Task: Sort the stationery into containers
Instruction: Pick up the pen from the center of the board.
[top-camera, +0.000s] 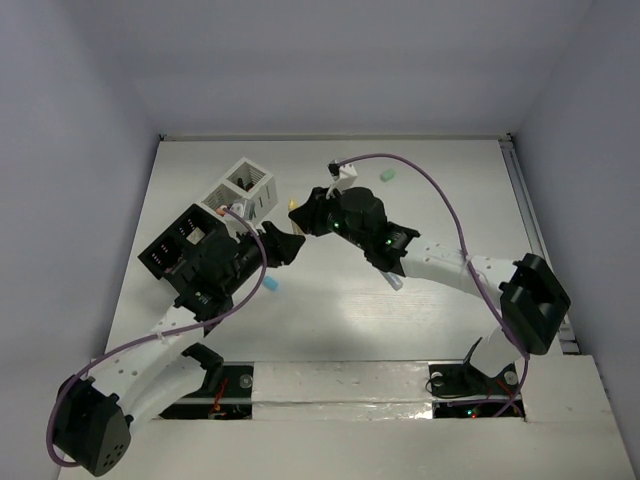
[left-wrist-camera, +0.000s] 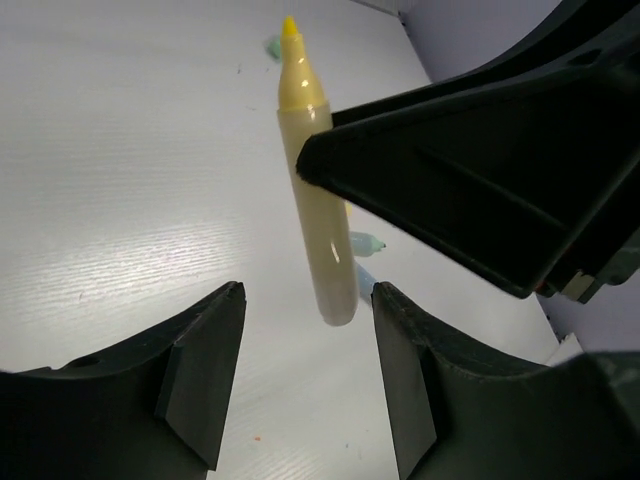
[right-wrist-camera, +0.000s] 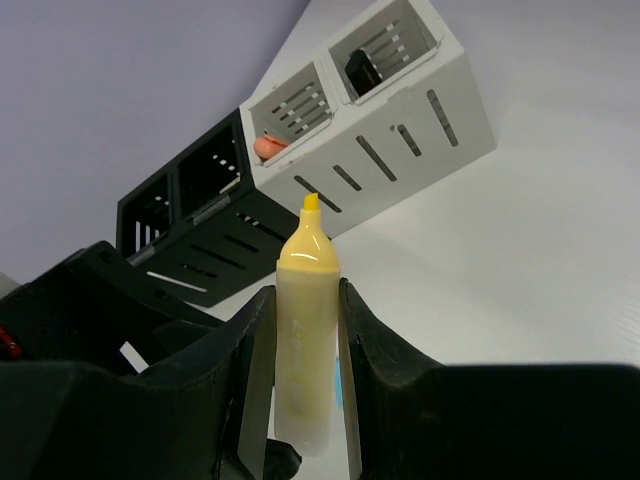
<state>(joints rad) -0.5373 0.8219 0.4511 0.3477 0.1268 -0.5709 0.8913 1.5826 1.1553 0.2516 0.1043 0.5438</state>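
Nearest in the overhead view are the arm bases at the table's near edge. Beyond them the left gripper and right gripper meet nose to nose beside the white container, with the black container to its left. A yellow highlighter shows between them. A green piece and a blue piece lie loose on the table.

From the left wrist, the left jaws stand spread, the highlighter's blunt end hanging between them and touching neither. The right gripper's dark finger crosses its barrel higher up.

From the right wrist, the right fingers pinch the barrel, tip up. Behind, the white container holds an orange piece in one cell and a black piece in the other.

It looks like a handover. The left jaws should rise further up the barrel, centre on it and close firmly. Only then should the right let go, or the pen may tip out.
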